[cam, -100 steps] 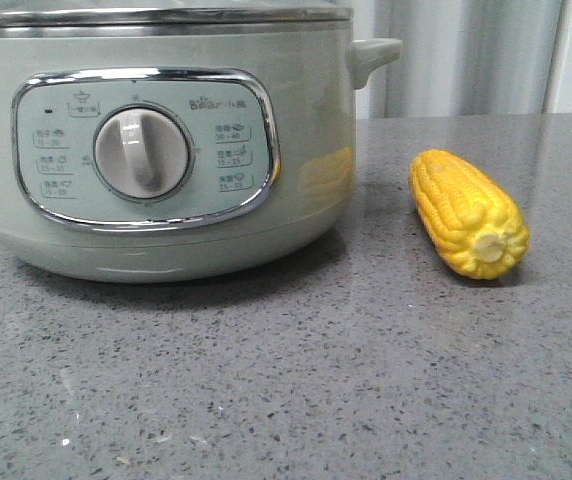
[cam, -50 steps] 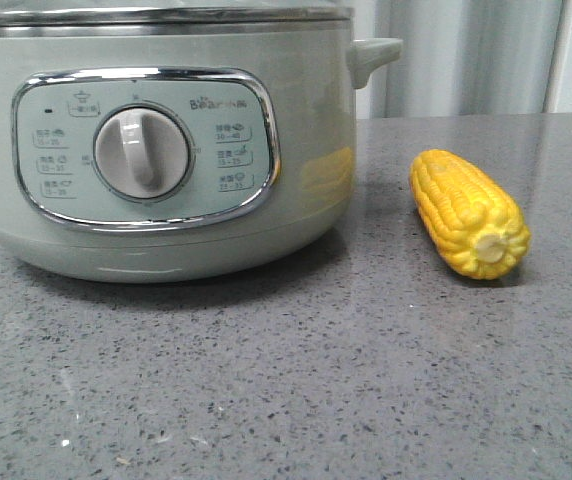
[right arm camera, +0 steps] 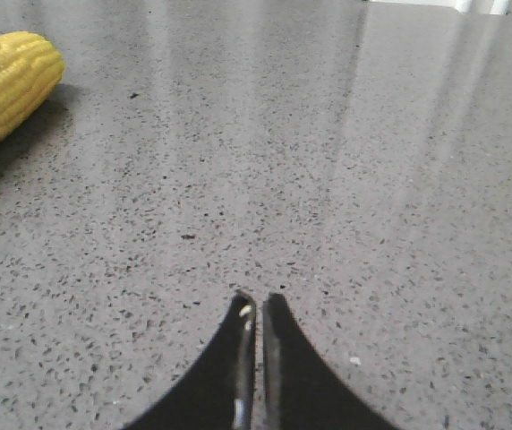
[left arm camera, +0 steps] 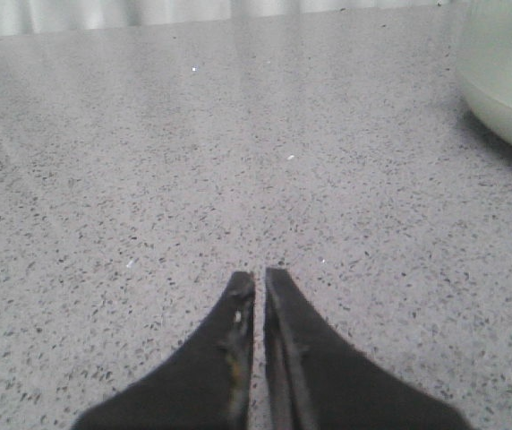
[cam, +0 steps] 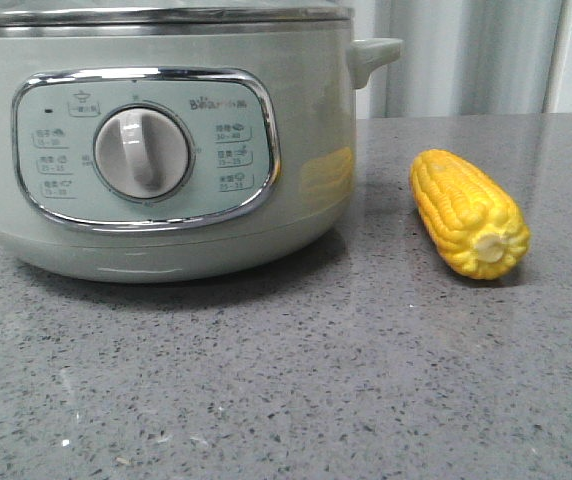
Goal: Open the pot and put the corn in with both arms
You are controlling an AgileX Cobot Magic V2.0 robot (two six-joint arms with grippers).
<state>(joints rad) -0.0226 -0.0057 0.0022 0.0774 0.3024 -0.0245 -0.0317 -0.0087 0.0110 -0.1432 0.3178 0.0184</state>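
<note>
Front view is showing the pot [cam: 166,150] sitting at the left on the speckled grey counter [cam: 296,380], pale sage green, its chrome-framed panel and grey-white dial facing near, lid on. Right of it, apart, the corn [cam: 469,212] is lying, bright yellow, its pale cut end pointing near. Left gripper [left arm camera: 259,278] and right gripper [right arm camera: 257,303] are hovering over bare counter, fingers pressed together, gripping nothing.

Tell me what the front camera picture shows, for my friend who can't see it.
A big pale green electric cooker with a round dial sits with its lid on, on a grey speckled countertop. A yellow corn cob lies to its right, not touching it, cut end toward the camera.
</note>
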